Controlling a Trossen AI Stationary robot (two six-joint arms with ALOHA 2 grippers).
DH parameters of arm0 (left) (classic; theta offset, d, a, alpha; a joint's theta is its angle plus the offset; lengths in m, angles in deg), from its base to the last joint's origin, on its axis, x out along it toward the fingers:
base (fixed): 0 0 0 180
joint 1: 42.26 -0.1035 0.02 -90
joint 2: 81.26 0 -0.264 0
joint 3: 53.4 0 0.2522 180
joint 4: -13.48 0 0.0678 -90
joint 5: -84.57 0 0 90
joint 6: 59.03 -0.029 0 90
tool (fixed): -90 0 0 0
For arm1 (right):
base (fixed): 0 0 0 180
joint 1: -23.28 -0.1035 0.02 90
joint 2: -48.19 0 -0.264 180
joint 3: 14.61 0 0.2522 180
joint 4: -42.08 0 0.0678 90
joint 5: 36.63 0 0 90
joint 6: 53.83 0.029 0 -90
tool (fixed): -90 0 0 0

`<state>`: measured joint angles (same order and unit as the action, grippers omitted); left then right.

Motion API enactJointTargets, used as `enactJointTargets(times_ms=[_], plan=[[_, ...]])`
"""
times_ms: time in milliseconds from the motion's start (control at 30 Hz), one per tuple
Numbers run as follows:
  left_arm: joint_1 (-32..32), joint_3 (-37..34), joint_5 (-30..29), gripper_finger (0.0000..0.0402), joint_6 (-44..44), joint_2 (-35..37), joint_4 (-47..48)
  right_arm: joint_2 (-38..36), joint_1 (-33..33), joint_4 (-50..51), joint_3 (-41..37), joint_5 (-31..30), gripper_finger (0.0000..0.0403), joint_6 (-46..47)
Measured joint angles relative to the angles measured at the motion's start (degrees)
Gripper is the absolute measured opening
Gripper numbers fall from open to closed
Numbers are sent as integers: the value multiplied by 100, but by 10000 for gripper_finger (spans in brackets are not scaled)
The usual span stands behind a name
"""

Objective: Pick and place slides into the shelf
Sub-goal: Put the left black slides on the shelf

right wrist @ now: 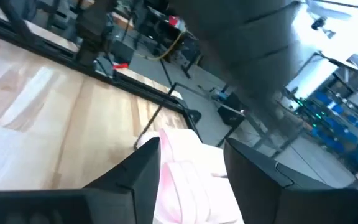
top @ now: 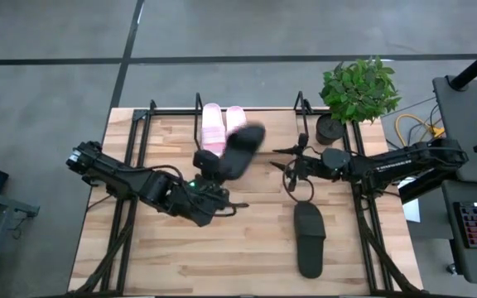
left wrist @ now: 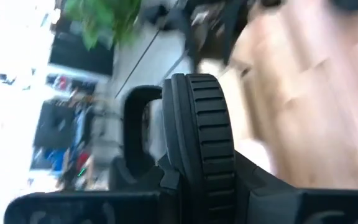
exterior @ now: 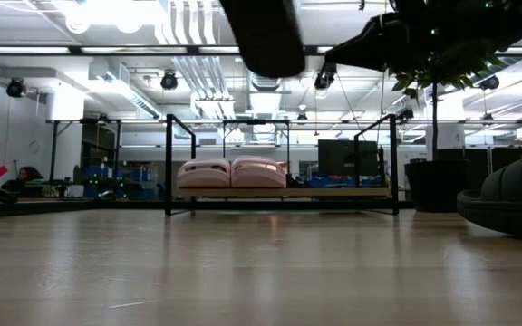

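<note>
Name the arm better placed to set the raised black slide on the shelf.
Left. The left gripper already holds the raised black slide beside the pink slides on the shelf. The right gripper is empty, jaws open.

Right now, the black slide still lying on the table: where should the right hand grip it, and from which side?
Probably across the wide strap of the black slide on the table, coming straight down from above. It lies flat, sole down, lengthwise away from the shelf, strap toward the shelf end, with bare table all around. The open right hand hovers just shelf-side of it; the left hand already holds the other black slide.
</note>
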<state>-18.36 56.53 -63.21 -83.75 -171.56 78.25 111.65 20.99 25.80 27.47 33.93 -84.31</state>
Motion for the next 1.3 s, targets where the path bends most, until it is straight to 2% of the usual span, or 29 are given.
enactJointTargets(times_ms=[133,267,400,567,867,967,1133,1300], plan=[[-69,-2,-119,40,480,-23,691,-4,-210,-9,143,-249,161,11],[-94,-160,72,40,443,-45,791,8,-341,143,488,-347,156,13],[-198,-518,140,40,322,-50,810,30,-346,1423,1186,-770,158,294],[-220,-747,147,40,116,-64,438,253,-335,3145,2366,-824,182,831],[-269,-773,157,40,-460,-79,-160,1627,-332,5215,4413,-861,212,830],[-269,-774,160,40,-463,-79,-156,2137,-335,5841,5053,-1267,212,894],[-269,-832,164,40,-464,-79,-158,2658,-328,6152,5766,-1514,210,791],[-265,-835,147,40,-473,-79,-160,2955,-154,6149,5998,-1553,210,397]])
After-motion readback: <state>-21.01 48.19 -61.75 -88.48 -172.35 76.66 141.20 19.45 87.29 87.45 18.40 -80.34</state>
